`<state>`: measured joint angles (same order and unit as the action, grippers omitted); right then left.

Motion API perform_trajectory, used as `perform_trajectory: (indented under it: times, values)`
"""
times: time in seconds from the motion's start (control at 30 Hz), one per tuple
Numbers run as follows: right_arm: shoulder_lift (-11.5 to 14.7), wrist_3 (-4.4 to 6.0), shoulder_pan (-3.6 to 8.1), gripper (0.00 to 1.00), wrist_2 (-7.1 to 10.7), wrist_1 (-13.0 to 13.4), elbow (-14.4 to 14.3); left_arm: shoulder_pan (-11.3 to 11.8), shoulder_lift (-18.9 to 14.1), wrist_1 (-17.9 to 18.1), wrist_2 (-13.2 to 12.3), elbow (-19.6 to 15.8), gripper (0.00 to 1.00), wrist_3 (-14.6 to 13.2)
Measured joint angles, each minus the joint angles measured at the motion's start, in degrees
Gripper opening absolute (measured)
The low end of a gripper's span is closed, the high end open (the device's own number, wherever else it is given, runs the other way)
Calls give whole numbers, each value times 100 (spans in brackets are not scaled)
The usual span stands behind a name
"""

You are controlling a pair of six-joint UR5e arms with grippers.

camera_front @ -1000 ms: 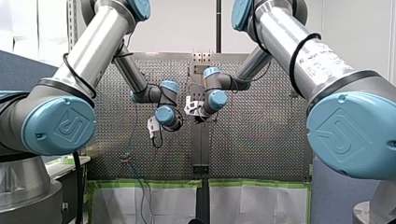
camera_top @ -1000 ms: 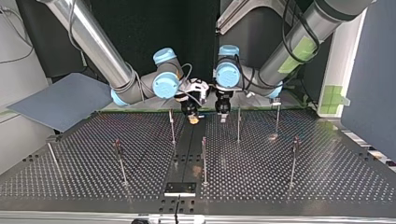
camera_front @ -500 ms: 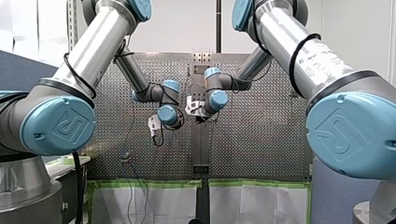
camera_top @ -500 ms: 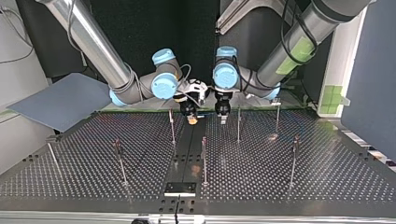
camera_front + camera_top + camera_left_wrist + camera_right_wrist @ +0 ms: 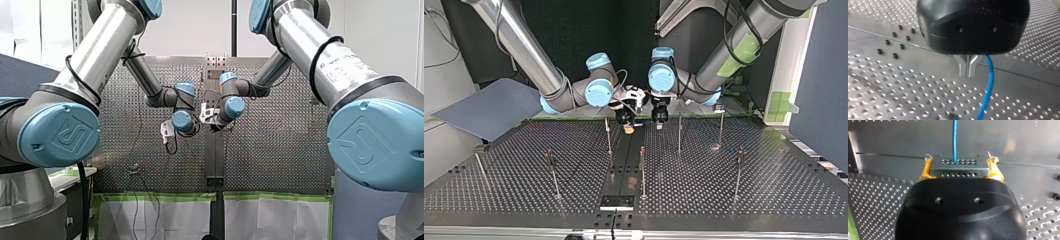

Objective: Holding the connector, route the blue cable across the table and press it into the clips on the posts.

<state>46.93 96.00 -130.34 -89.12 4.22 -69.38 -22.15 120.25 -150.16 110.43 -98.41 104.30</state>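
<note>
The connector (image 5: pixel 959 166) is a small metal block with rows of little holes. It sits up in the air, low over the counter (image 5: pixel 724 185), at the far middle in the top view. My right claw (image 5: pixel 628 126) has it. The claw is closed tight on the block, with one of its yellow pads (image 5: pixel 924 171) pressed on each end.

The blue cable (image 5: pixel 955 140) comes out of one hole in the connector. It goes straight away from the claw over a smooth metal strip.

My left claw (image 5: pixel 968 73) hangs just beside the connector, on the side toward the top view's right. Its two metal fingers are pressed together at the tips. The blue cable runs down right next to them. I cannot tell if the fingers pinch the cable or if it only passes by.

Thin posts (image 5: pixel 642 170) stand up from the counter all around the connector. One is near it on each side. One is in front of it, closer to the top view's camera. The others are well apart from it, out toward the counter's sides.

A small black plate (image 5: pixel 616 201) lies flat on the counter, well in front of the connector, at the near edge. A big grey board (image 5: pixel 489 107) leans far off from the connector, past the counter's edge at the top view's left.
</note>
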Motion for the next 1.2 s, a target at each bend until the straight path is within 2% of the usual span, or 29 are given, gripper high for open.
perform_trajectory:
  times: [0.23, 0.43, 0.67, 0.9, 1.07, 1.2]
  values:
    - [77, -24, 27, 0, -2, -17, 5, -90, -333, -284, 338, -20, 0, 126]
    - [377, 10, 47, 0, 9, -85, 6, -152, -644, -479, 535, -187, 0, 150]
    - [748, 57, 89, 0, 13, -327, 2, -207, -996, -608, 540, -285, 0, 140]
    - [1088, 60, 73, 0, 16, -602, -42, -228, -1323, -681, 483, -288, 0, 114]
    - [1297, 34, 77, 0, 31, -677, -205, -229, -1557, -685, 427, -288, 0, 50]
    - [1482, -5, 103, 0, 114, -741, -373, -225, -1768, -712, 306, -274, 0, -89]
